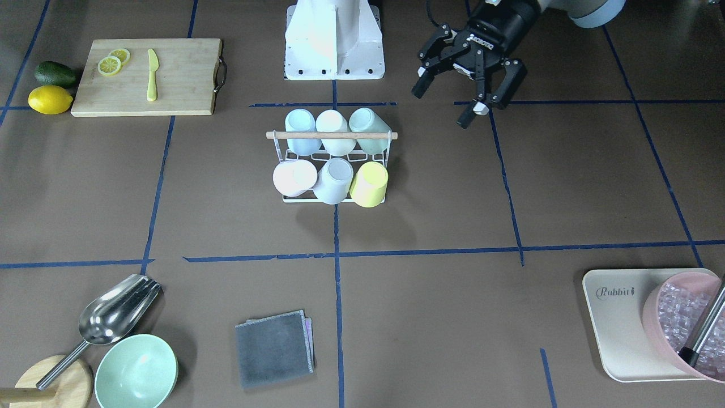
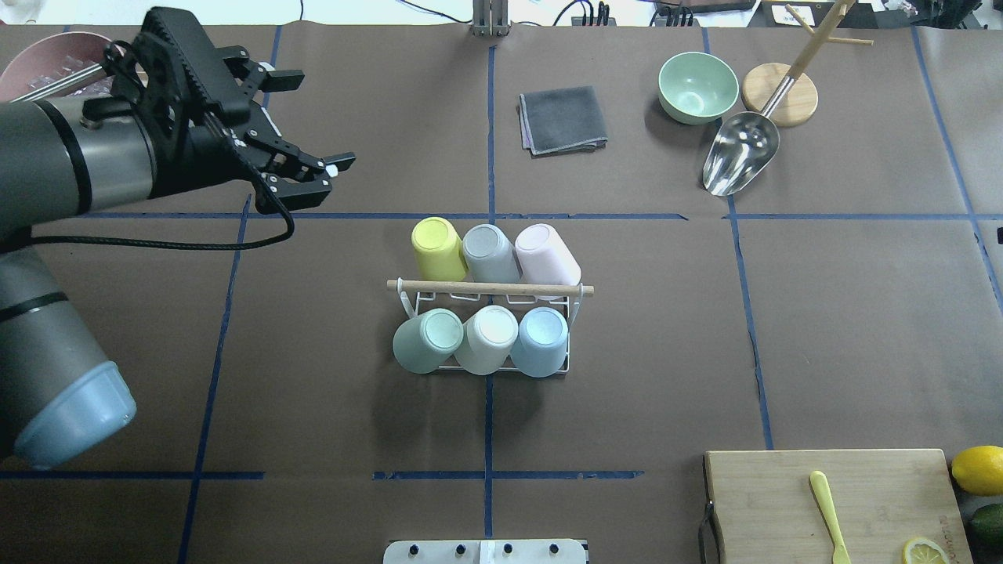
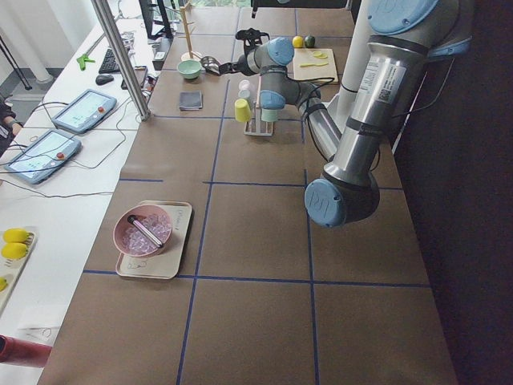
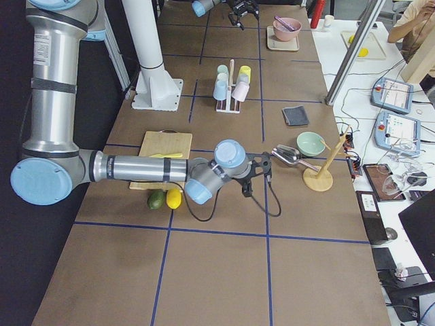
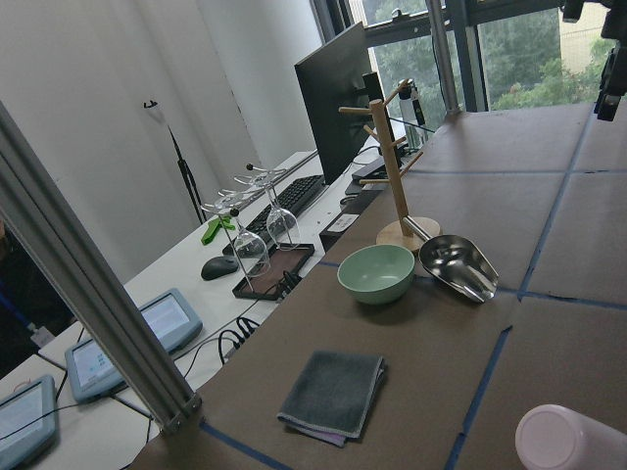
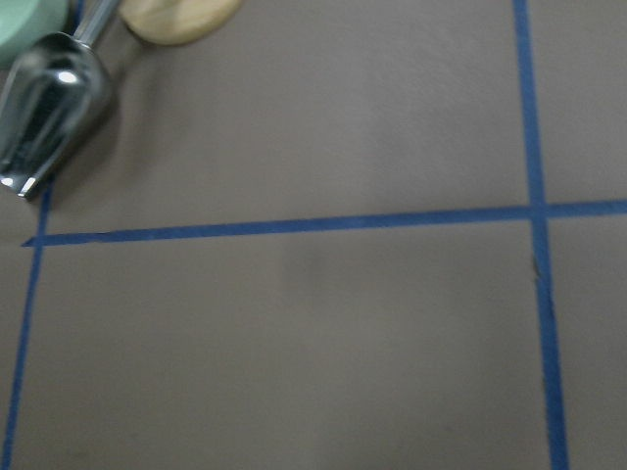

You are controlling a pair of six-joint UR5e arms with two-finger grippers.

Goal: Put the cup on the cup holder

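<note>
The white wire cup holder (image 2: 576,312) with a wooden rod handle (image 1: 331,135) stands mid-table. Six cups hang on it, tilted: yellow (image 2: 437,247), grey (image 2: 490,252), pink (image 2: 547,254), green (image 2: 427,338), white (image 2: 487,337), blue (image 2: 541,338). My left gripper (image 2: 325,117) is open and empty, in the air to the holder's far left, apart from it; it also shows in the front view (image 1: 444,105). My right gripper (image 4: 258,173) shows only in the side views, near the metal scoop; it is open.
A grey cloth (image 2: 563,119), a green bowl (image 2: 697,86), a metal scoop (image 2: 740,160) and a wooden stand (image 2: 780,94) lie on the far side. A cutting board (image 2: 831,501) with a knife, lemon and avocado is near right. A pink ice bowl on a tray (image 1: 617,323) sits far left.
</note>
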